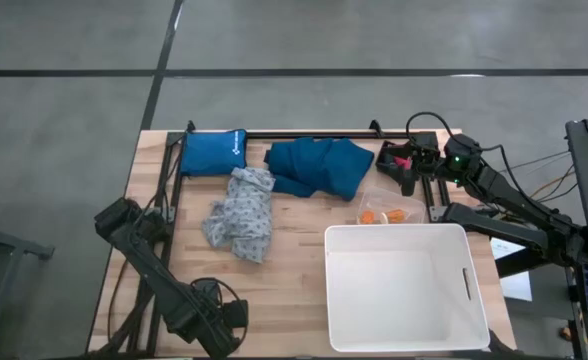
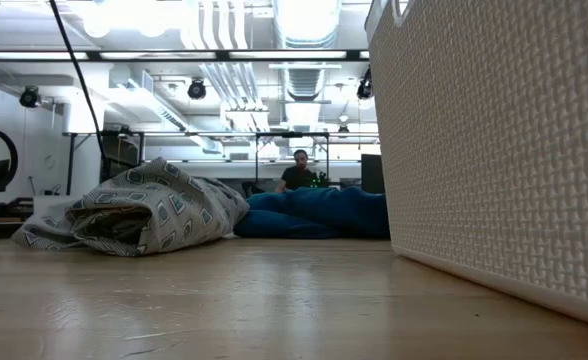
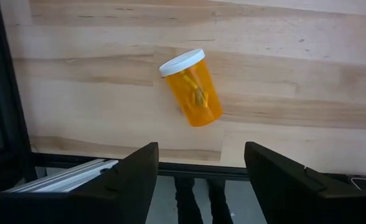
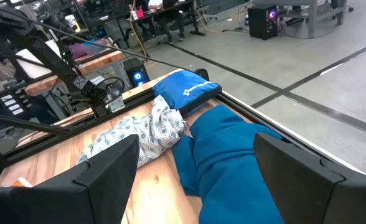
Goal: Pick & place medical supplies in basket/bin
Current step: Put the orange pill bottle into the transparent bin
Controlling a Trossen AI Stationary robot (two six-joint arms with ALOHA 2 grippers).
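Note:
The white tub point(image 1: 406, 340) stands at the table's near right; its wall point(image 2: 504, 150) fills the right of the low view. The dark teal garment point(image 1: 319, 166) and the pale patterned garment point(image 1: 242, 212) lie crumpled on the table's far middle. A clear plastic container with orange things in it lies just beyond the tub. My left gripper point(image 3: 201, 180) hovers open at the near left edge, facing an orange pill bottle point(image 3: 191, 88) that lies on its side. My right gripper point(image 4: 195, 180) is open over the far right corner, beside a pink-red cylinder point(image 1: 402, 160). No green blocks show.
A bright blue pouch point(image 1: 214, 152) lies at the far left, next to the teal garment. A black frame rail point(image 1: 304, 134) runs along the table's far edge and another point(image 3: 9, 93) by the left gripper. A person point(image 2: 299, 172) sits far back in the room.

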